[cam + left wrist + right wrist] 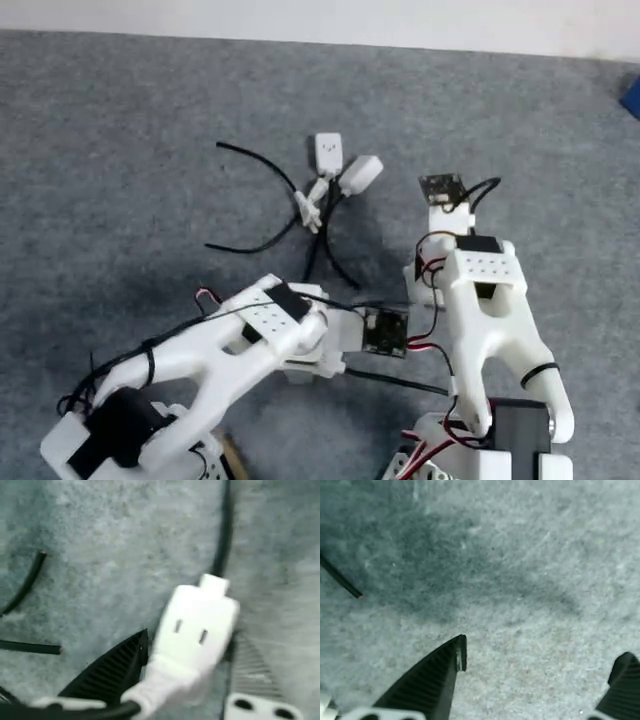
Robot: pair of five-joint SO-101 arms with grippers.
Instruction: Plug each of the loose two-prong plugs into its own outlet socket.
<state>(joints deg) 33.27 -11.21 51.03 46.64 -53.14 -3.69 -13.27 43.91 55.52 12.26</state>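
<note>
1. Outlet socket (192, 630): pinched in the left hand (192, 642), slots facing the wrist camera, black cord (222, 530) running off across the bench (120, 150).
2. Right hand (542, 652): spread wide, holding nothing, hovering over bare bench near a cut cord end (342, 582).
3. Could go wrong here: looks caught near one end, so likely to twist or pop free once a plug pushes in. Might also get dragged askew by a taut cord.
4. From the left wrist: slots and grip up close, tucked beneath the arm from above. From the high view: loose white plugs (358, 174) tangled farther up the bench.
</note>
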